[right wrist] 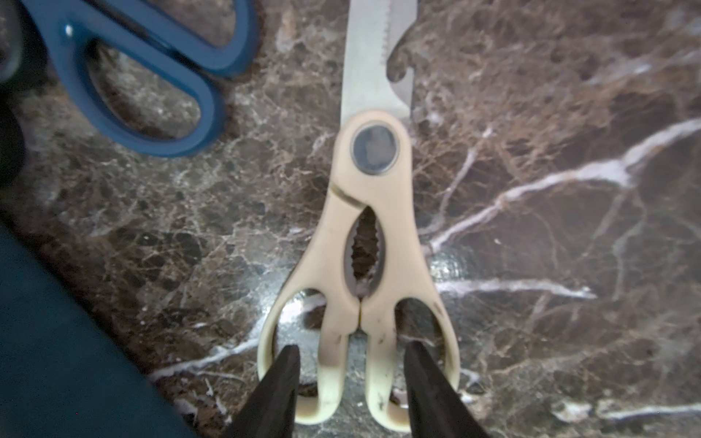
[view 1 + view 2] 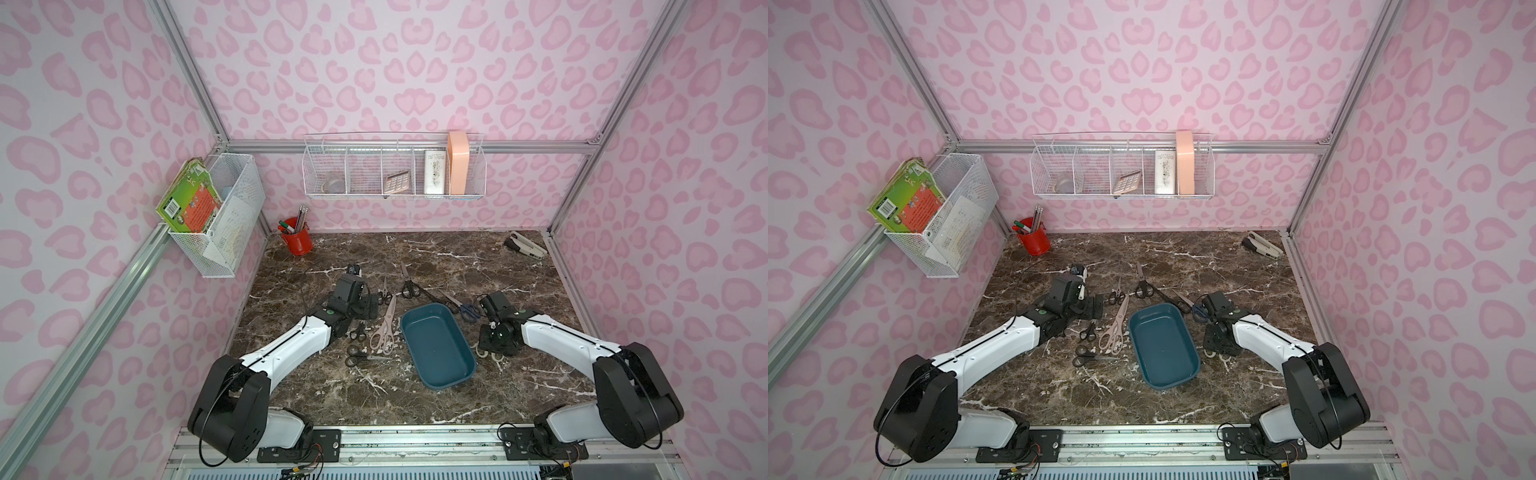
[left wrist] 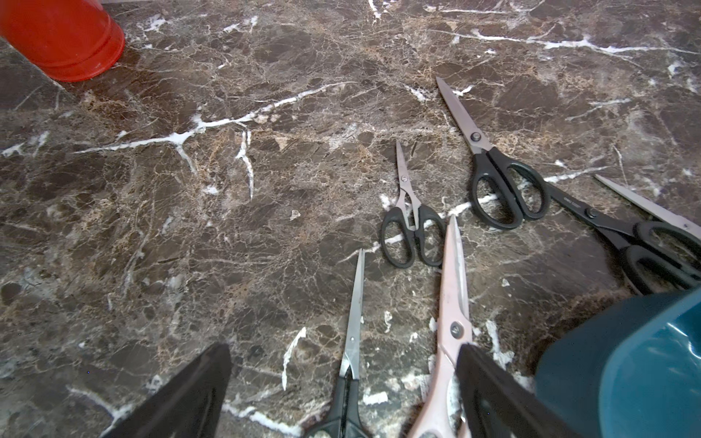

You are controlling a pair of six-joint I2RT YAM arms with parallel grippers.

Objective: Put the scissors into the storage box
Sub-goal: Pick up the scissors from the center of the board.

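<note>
Scissors with cream handles (image 1: pixel 373 242) are lying beside the storage box (image 2: pixel 436 345); the right gripper (image 1: pixel 351 347) is straddling their inner bars, jaws apart; the left gripper (image 3: pixel 343 349) is hovering, jaws apart.

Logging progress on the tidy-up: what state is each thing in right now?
Shallow teal plastic storage box: upright, empty.
Large pale pink scissors: blades closed, flat on the dark marble table.
Cream-handled kitchen scissors: blades closed, flat on the table.
Blue-handled scissors: on the table, outside the box.
Right gripper: open, fingertips at the cream scissors' handle loops.
Left gripper: open, empty.
Red round pen cup: upright, holding pens.
</note>
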